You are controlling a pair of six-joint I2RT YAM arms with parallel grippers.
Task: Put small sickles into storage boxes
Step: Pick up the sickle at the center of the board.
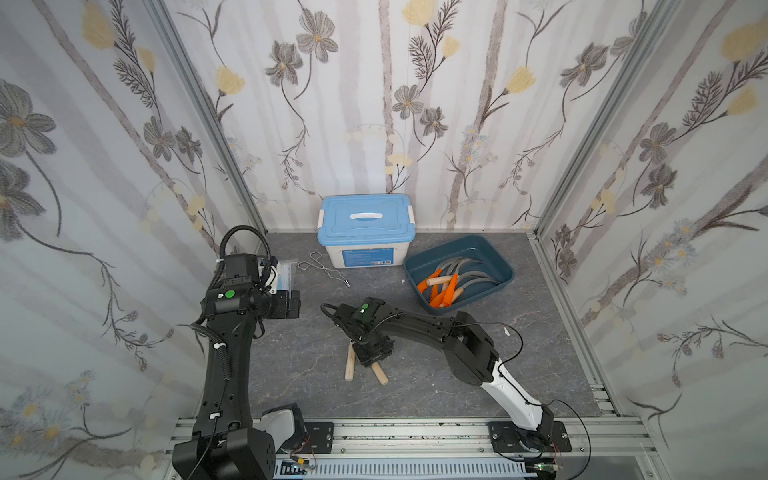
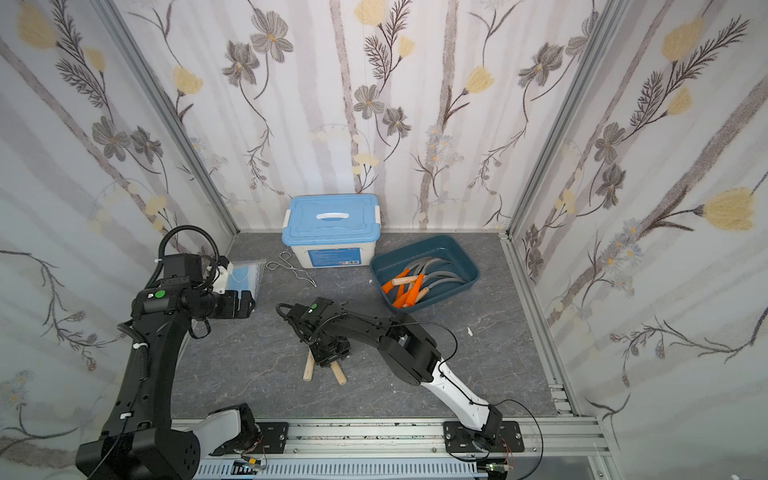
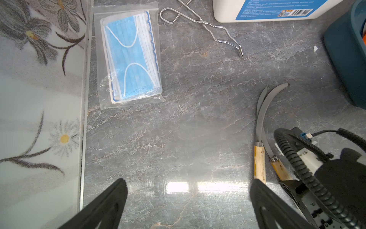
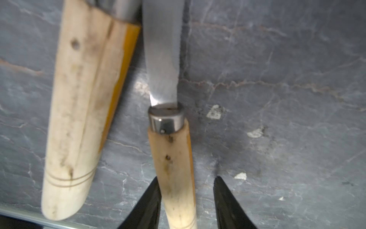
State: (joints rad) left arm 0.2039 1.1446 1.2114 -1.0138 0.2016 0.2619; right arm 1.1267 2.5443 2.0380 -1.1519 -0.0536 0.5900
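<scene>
While the left gripper (image 3: 188,181) hangs wide open and well apart, the right gripper (image 4: 186,178) straddles the wooden handle of a sickle (image 4: 170,158) lying flat on the table (image 1: 415,395) — jaws apart, one finger (image 4: 152,196) seemingly touching — handle running lengthwise between them, teal tray (image 1: 492,255) beyond.

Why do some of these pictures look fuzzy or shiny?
Right wrist view: the pale wooden sickle handle is blurred, very near the lens. Left wrist view: sharp, but a white glare patch lies on the grey marbled tabletop. In both top views, light is even.
</scene>
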